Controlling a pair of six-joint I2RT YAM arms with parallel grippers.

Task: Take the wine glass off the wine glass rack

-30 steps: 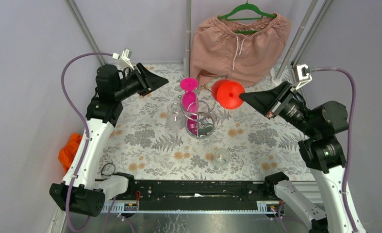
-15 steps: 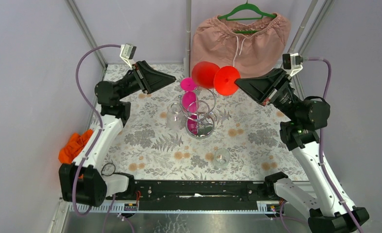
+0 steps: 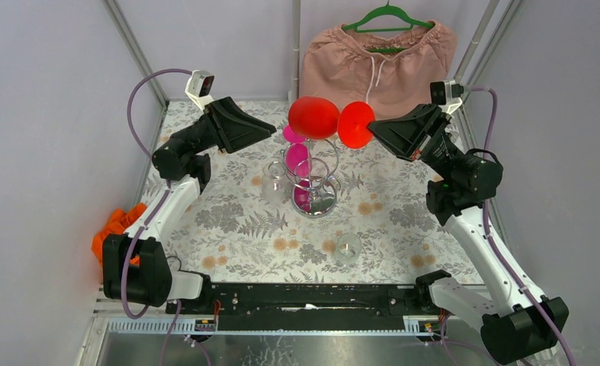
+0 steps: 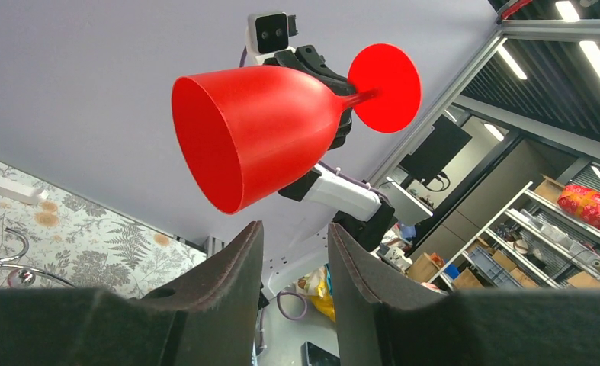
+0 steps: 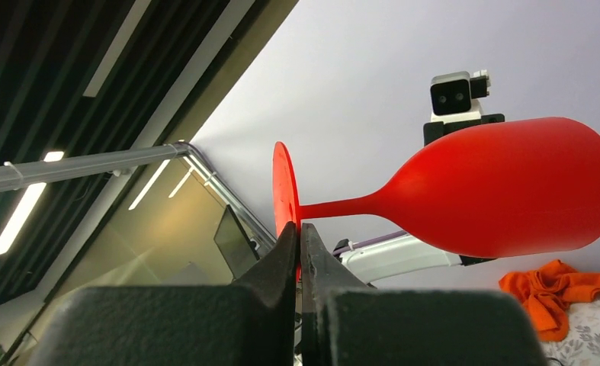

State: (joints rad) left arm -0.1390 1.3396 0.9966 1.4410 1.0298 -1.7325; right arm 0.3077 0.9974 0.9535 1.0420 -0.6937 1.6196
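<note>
Wine glass (image 3: 313,117): smooth red, disc foot pinched by right gripper (image 3: 372,131).

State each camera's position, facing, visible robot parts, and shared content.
Top external: above, behind, looking down on the table; left arm and right arm show.
Left wrist: on the left arm, facing up past its open left gripper at the red wine glass.
Right wrist: on the right arm, facing up along the right gripper, shut on the glass's foot.
All share the glass.

1 red wine glass (image 3: 313,117), 1 wine glass rack (image 3: 323,200), pink glasses (image 3: 297,158) probably 2 (overlapping), 2 clear glasses (image 3: 348,248), 1 orange cloth (image 3: 112,230), 1 shorts (image 3: 377,72), 1 hanger (image 3: 389,14).
</note>
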